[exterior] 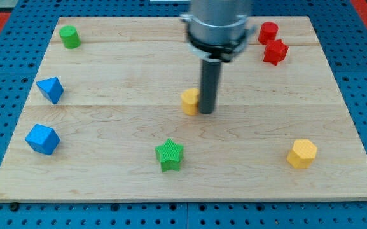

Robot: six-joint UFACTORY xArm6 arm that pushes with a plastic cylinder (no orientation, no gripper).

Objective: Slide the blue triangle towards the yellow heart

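blue triangle (50, 89): at the left edge of the tabletop (107, 63), a little above mid-height of the frame, standing free with bare wood all round it.

handling: it looks like a small, stiff, light block that should slide easily on the smooth wood. With slanted faces it may well spin off a push that lands off-centre, so I judge a contact square on its left face, in line with the target, to be the safest.

where to take hold: nowhere to grip (the arm carries a plain rod, no jaws to open or close), so it can only be pushed from its far left side.

yellow heart (190, 101): near the centre of the frame, well to the right of the triangle and slightly lower; partly hidden by the rod, so its heart shape is hard to confirm.

my tip (207, 112): just beside the yellow heart on its right, possibly touching, and well apart from the blue triangle.

next move, as I judge it: go round to the triangle's left, then push rightward.

neighbours: a blue block (42, 139) below the triangle at lower left, and a green block (69, 37) at upper left; neither lies on the path.
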